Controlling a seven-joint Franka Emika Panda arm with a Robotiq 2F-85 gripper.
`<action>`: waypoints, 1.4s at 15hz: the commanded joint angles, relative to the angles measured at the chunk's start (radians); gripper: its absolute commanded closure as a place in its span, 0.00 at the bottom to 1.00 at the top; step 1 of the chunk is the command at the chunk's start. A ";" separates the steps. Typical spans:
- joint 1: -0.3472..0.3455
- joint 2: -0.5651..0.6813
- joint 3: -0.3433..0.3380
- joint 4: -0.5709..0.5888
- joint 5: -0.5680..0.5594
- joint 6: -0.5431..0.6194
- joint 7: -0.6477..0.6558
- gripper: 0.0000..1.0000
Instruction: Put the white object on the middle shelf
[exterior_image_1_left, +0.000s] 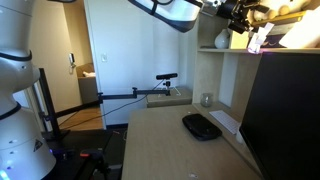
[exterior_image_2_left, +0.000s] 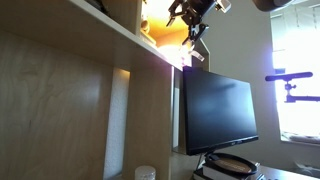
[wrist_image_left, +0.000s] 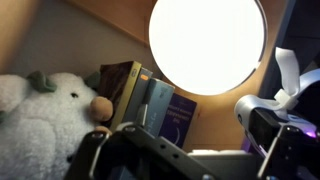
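A black oval device (exterior_image_1_left: 201, 126) lies flat on the pale worktop (exterior_image_1_left: 165, 145), in front of a dark monitor (exterior_image_2_left: 215, 108). A small grey cup (exterior_image_1_left: 207, 100) stands on a ledge behind the device, and a black camera (exterior_image_1_left: 166, 77) on a stand sits farther back. In the wrist view, a white plush toy (wrist_image_left: 45, 110) touches upright books (wrist_image_left: 150, 100) under a glaring round light (wrist_image_left: 207, 40).

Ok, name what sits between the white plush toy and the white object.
A few upright books stand between the plush toy and the white object. The wrist view shows this.
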 joint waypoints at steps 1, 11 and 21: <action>0.017 -0.020 -0.007 0.004 0.029 -0.084 -0.111 0.00; 0.017 -0.015 -0.021 0.039 0.018 -0.085 -0.154 0.00; 0.022 0.014 -0.026 0.122 0.002 0.008 -0.130 0.00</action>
